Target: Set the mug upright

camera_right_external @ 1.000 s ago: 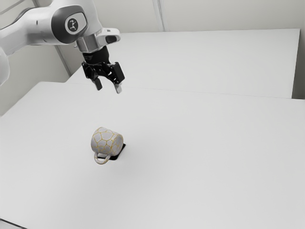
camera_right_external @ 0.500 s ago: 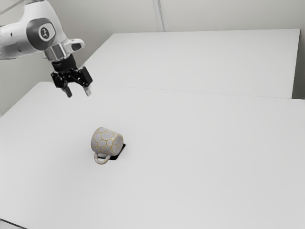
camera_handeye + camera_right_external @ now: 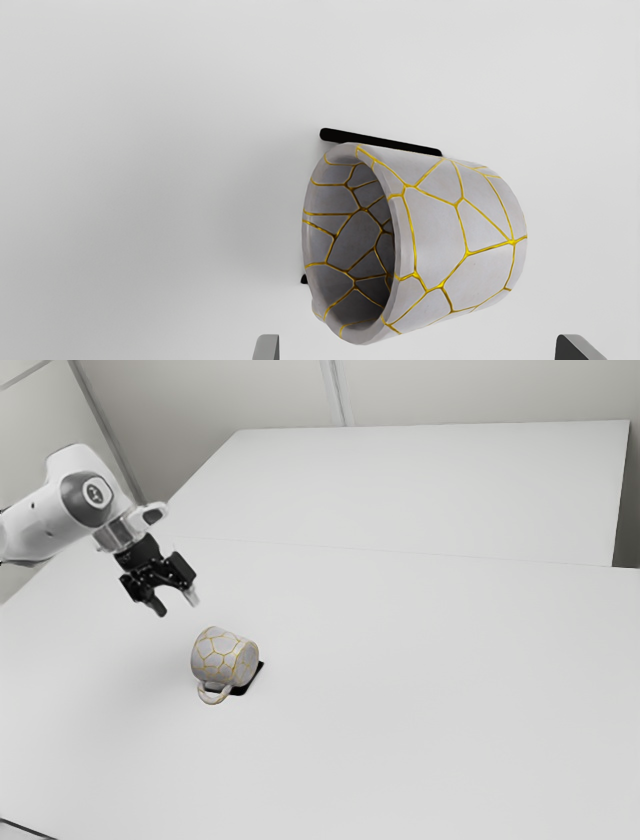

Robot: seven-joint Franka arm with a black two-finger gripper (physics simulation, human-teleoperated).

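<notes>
My gripper (image 3: 176,606) hangs open in the exterior view, above the table and up and to the left of the mug, holding nothing. The grey mug (image 3: 222,657) with gold lines lies on its side on a thin black object (image 3: 252,678), its handle toward the exterior view's bottom. From the wrist view, the open fingertips of the gripper (image 3: 417,347) stand wide apart, with the mug (image 3: 460,225) beyond them and its hollow mouth showing. The black object (image 3: 380,142) is partly hidden under the mug, and the handle is hidden in the wrist view.
The white table (image 3: 430,690) extends around the mug. Behind it, a second white surface (image 3: 430,490) reaches toward the wall. A dark line crosses the exterior view's lower left corner.
The arm has swung toward the exterior view's left, then lowered and tilted, bringing my gripper nearer the mug. The mug and the black object have stayed where they were.
</notes>
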